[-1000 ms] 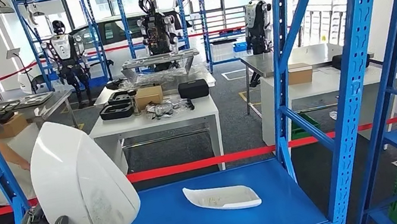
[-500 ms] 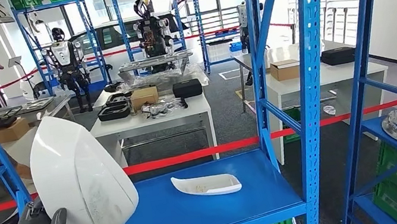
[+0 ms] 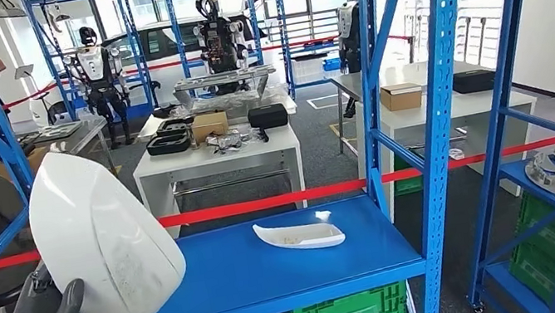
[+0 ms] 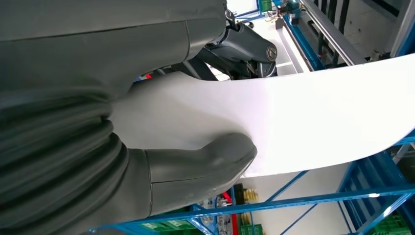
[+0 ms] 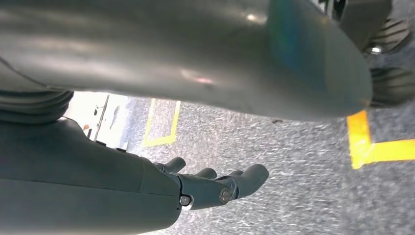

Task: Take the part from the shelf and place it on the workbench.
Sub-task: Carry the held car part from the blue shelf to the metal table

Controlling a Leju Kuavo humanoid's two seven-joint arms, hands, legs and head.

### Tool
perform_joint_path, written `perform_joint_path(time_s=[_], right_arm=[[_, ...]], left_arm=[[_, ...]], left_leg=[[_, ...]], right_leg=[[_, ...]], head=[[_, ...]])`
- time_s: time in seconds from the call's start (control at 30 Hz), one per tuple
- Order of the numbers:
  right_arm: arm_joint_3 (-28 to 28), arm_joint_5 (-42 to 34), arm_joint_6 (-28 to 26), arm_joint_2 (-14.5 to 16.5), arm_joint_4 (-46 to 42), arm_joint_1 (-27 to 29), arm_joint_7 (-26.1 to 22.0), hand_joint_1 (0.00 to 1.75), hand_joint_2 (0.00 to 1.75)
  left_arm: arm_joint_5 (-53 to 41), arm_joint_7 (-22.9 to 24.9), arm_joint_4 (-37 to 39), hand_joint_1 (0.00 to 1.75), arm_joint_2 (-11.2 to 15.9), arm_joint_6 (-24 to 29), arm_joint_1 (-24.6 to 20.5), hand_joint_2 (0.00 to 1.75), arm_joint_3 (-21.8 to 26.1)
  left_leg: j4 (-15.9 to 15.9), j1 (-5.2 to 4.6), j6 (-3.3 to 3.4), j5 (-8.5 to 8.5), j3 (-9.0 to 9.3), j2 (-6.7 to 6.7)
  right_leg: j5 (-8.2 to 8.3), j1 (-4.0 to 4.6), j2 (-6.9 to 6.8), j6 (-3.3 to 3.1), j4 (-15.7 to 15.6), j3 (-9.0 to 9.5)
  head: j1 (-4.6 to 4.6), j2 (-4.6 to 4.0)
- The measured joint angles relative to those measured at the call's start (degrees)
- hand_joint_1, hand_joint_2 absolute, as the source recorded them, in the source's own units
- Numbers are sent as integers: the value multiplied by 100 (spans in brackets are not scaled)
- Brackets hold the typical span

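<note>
— How's the light in the head view?
— Bright and even, a daylight-white hall. The windows at the back blow out to white, and the white part (image 3: 102, 239) shows soft glare on its curved top.
— Any distortion?
— Yes, the blue shelf uprights (image 3: 441, 122) lean and bow toward the edges, wide-angle style.
— And the wrist views?
— Left wrist: the left hand (image 4: 195, 166) is close and soft, the part's white surface nearly featureless. Right wrist: dimmer, the grey floor (image 5: 293, 205) is grainy, and the nearby curved cover is blurred with small highlights.
</note>
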Motion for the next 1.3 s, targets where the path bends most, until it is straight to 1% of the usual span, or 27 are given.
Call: perform_joint_path(time_s=[0.07,0.1,0.17,0.2,0.23,0.3,0.33,0.4,0.47,0.5,0.53,0.6,0.63,0.7,0.73,0.8,0.83,0.87,0.97,1.0,1.03,1.07,1.1,1.13,1.2,1.23,1.3], right_arm=[[0,7,5,0,-1,-3,0,0,0],[0,11,7,0,-1,-9,0,0,0],[0,22,7,1,-2,-31,-2,0,0],[0,26,7,3,-2,-41,-5,0,0],[0,28,6,5,-2,-47,-9,0,0],[0,31,0,19,-2,-47,-12,0,0],[-1,31,-5,28,-2,-49,-9,0,0],[-3,23,-17,46,-2,-57,-7,0,0],[-10,5,-27,46,-2,-58,-7,0,0],[-18,-3,-28,46,-2,-57,-7,0,0],[-25,-7,-28,46,-2,-57,-7,0,0],[-35,-12,-28,46,-2,-58,-7,0,0],[-37,-13,-28,48,-2,-57,-7,0,0],[-40,-16,-27,54,-2,-60,-13,0,0],[-42,-16,-25,57,-2,-60,-20,0,0],[-43,-16,-15,62,-2,-47,-36,0,0],[-44,-15,-9,65,-2,-35,-38,0,0],[-44,-15,-1,71,-2,-24,-26,0,0],[-44,-15,9,86,-2,-26,11,0,0],[-44,-15,9,86,-2,-30,11,0,0],[-44,-15,9,86,-2,-33,11,0,0],[-44,-15,10,85,-2,-34,11,0,0],[-44,-15,11,86,-2,-38,11,0,0],[-44,-15,13,86,-3,-47,11,0,0],[-44,-15,20,86,-6,-69,8,0,0],[-44,-15,25,86,-8,-73,5,0,0],[-44,-14,36,89,-9,-60,0,0,0]], left_arm=[[18,-10,19,175,30,0,28,175,0],[21,-15,20,175,42,0,43,175,1],[24,-25,-6,175,67,0,63,175,5],[26,-30,-21,175,76,0,68,175,8],[27,-30,-36,175,83,1,72,175,10],[29,-22,-49,175,92,4,77,175,12],[33,-1,-58,175,101,10,78,175,13],[66,63,-81,175,125,22,78,175,15],[121,134,-97,175,137,28,85,175,16],[144,159,-98,175,139,28,90,175,16],[160,173,-97,175,140,28,95,175,16],[174,190,-106,175,138,31,97,175,15],[175,196,-124,175,136,32,95,175,15],[176,202,-188,175,124,36,84,175,16],[176,206,-214,175,118,39,77,175,16],[175,216,-230,175,107,55,68,175,15],[174,220,-231,175,102,66,64,175,15],[174,220,-233,175,97,78,61,175,15],[172,222,-240,175,86,104,59,175,15],[167,226,-238,175,84,112,62,175,15],[158,229,-234,175,81,118,66,175,15],[149,233,-231,175,79,122,70,175,15],[140,235,-227,175,78,126,72,175,15],[134,236,-228,175,78,126,76,175,16],[129,233,-235,175,86,126,77,175,26],[127,227,-237,175,90,126,78,175,33],[125,218,-228,175,99,124,82,175,43]], left_leg=[[59,1,-22,111,-200,0],[101,2,-39,163,-299,-1],[182,-8,-93,244,-439,-2],[207,-8,-128,284,-477,1],[211,-5,-164,329,-495,4],[209,11,-234,371,-525,-5],[273,18,-266,270,-574,-15],[703,42,-322,-219,-741,-33],[1414,66,-373,-678,-898,-32],[1688,76,-389,-730,-910,-31],[1796,83,-395,-646,-846,-31],[1466,91,-378,-348,-439,-32],[1080,88,-356,-318,-105,-36],[306,54,-298,-457,443,-44],[86,24,-266,-527,559,-46],[-14,-3,-181,-448,497,-32],[-26,1,-127,-382,451,-20],[-35,12,-75,-303,391,-6],[-10,13,5,-67,111,11],[8,10,5,12,-6,11],[31,10,0,89,-128,11],[58,13,-11,163,-253,10],[90,16,-28,233,-373,7],[128,17,-52,294,-479,5],[197,13,-118,397,-611,11],[206,14,-155,450,-637,18],[178,27,-228,556,-655,21]], right_leg=[[266,8,0,-17,-32,253],[380,11,0,-36,-330,533],[283,37,1,-78,-1142,1135],[185,51,4,-98,-1439,1326],[121,67,5,-117,-1585,1395],[202,63,-9,-177,-1620,1326],[265,57,-22,-220,-1630,1279],[401,45,-49,-284,-1648,1158],[539,49,-61,-299,-1645,998],[613,51,-65,-293,-1641,905],[686,52,-68,-283,-1635,809],[826,52,-70,-256,-1620,628],[887,56,-67,-235,-1613,559],[1012,55,-61,-179,-1615,478],[1079,44,-59,-143,-1633,458],[1187,14,-51,-64,-1671,424],[1121,3,-44,-30,-1631,383],[934,-1,-36,-1,-1485,315],[92,-5,-26,51,-461,30],[-6,-2,-26,60,-145,-5],[40,1,-25,63,19,38],[177,3,-25,60,5,169],[322,4,-26,54,-197,398],[355,7,-26,43,-564,729],[191,32,-16,-2,-1322,1288],[98,47,-10,-32,-1543,1428],[149,57,-13,-104,-1617,1394]], head=[[5,0],[8,0],[9,0],[8,0],[5,0],[1,0],[-5,0],[-16,0],[-27,0],[-31,0],[-33,0],[-38,0],[-39,0],[-34,0],[-32,0],[-30,0],[-29,0],[-23,0],[-6,0],[-4,0],[0,0],[3,0],[7,0],[12,0],[12,0],[8,0],[2,0]])
